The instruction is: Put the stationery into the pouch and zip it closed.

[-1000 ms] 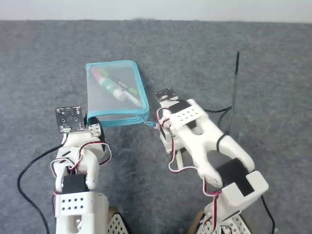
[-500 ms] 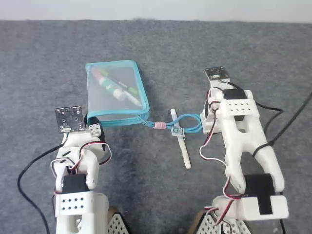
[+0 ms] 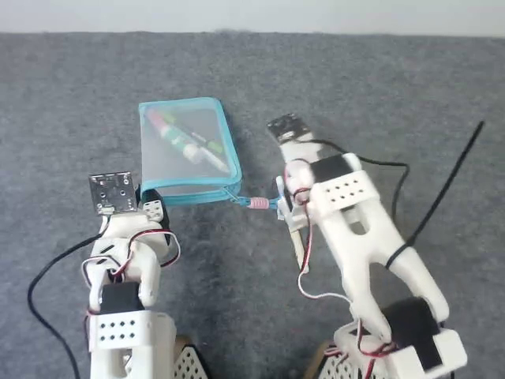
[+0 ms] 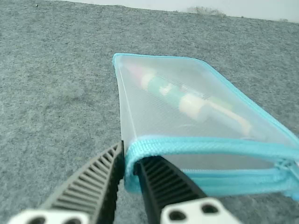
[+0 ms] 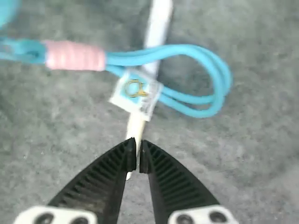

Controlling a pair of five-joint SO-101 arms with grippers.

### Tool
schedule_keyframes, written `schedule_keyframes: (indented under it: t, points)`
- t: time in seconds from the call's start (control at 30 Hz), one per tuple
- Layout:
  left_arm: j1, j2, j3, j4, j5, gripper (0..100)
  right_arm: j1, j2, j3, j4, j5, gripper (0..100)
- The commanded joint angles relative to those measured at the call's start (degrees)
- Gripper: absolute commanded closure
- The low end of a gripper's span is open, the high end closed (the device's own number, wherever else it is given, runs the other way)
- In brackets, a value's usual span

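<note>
Visibly translucent, blue-edged pouch (image 4: 159,112) between left fingers (image 4: 93,179); right fingers (image 5: 100,179) narrow above white pen (image 5: 158,16).

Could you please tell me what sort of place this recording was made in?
Probably a robotics lab bench: a white left arm and right arm share a grey felt-like tabletop, with a mesh pouch of markers and a white pen laid out.
</note>
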Motion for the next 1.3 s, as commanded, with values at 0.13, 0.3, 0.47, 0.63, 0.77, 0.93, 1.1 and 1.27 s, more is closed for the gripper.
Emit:
schedule_keyframes:
  t: [0.13, 0.3, 0.47, 0.63, 0.77, 0.93, 1.1, 1.27]
  points:
    - [-0.3, -0.7, -3.5, -2.2, 0.8, 99, 0.9, -2.1, 6.9, -4.2, -1.0, 92.7]
    - [-0.3, -0.7, -3.5, -2.2, 0.8, 99, 1.3, -5.6, 15.3, -11.9, -2.7, 92.7]
    - [-0.3, -0.7, -3.5, -2.2, -0.3, 99, 0.7, -6.2, 16.2, -12.3, -5.1, 85.2]
    - [-0.3, -0.7, -3.5, -2.3, -0.3, 99, -0.4, -6.9, 16.4, -12.2, -6.1, 83.5]
    - [-0.3, -0.7, -3.5, -2.3, -0.3, 99, -3.2, -6.9, 16.4, -11.9, -11.9, 83.5]
    - [-0.3, -0.7, -3.5, -2.3, -0.3, 99, -4.6, -6.0, 17.6, -12.2, -12.2, 83.6]
    - [-0.3, -0.7, -3.4, -2.3, -0.3, 99, -4.8, -1.9, 18.3, -11.9, -12.4, 83.6]
    - [-0.3, -0.7, -3.4, -2.3, -0.3, 99, -4.7, 1.5, 17.9, -12.4, -12.4, 83.6]
